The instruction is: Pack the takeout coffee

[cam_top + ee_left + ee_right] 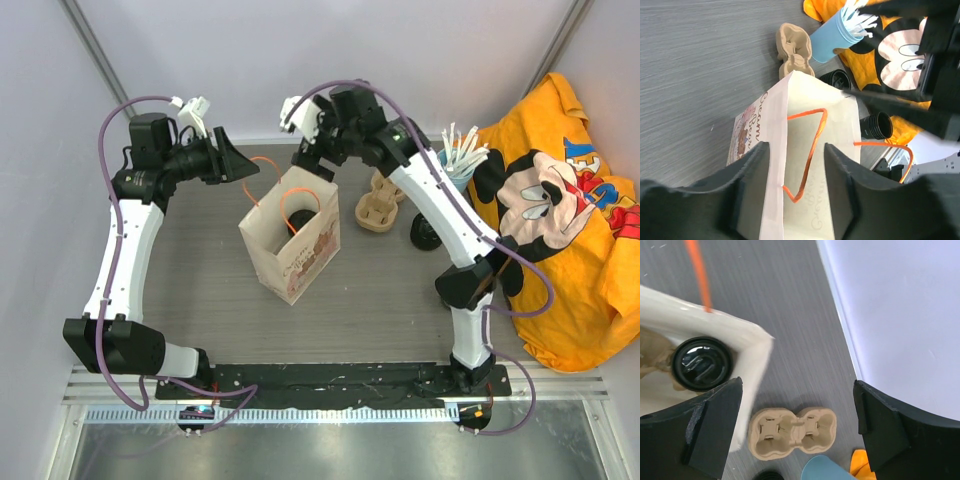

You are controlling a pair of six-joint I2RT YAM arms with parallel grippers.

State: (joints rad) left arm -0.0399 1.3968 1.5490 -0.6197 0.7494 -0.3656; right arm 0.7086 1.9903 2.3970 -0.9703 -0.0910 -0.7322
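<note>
since the takeout coffee point(702, 364) is sitting down inside the paper bag point(290, 245), apparently on a cardboard carrier point(655, 352) there, the packing step is judged to be finishing. the right claw point(797, 385) is hovering over the bag's edge, spread wide and empty. the left claw point(796, 147) is at the bag's orange handle, spread, not pinching it. next, both arms are needing to lift clear without snagging the orange handles point(810, 150) or tipping the bag.
</note>
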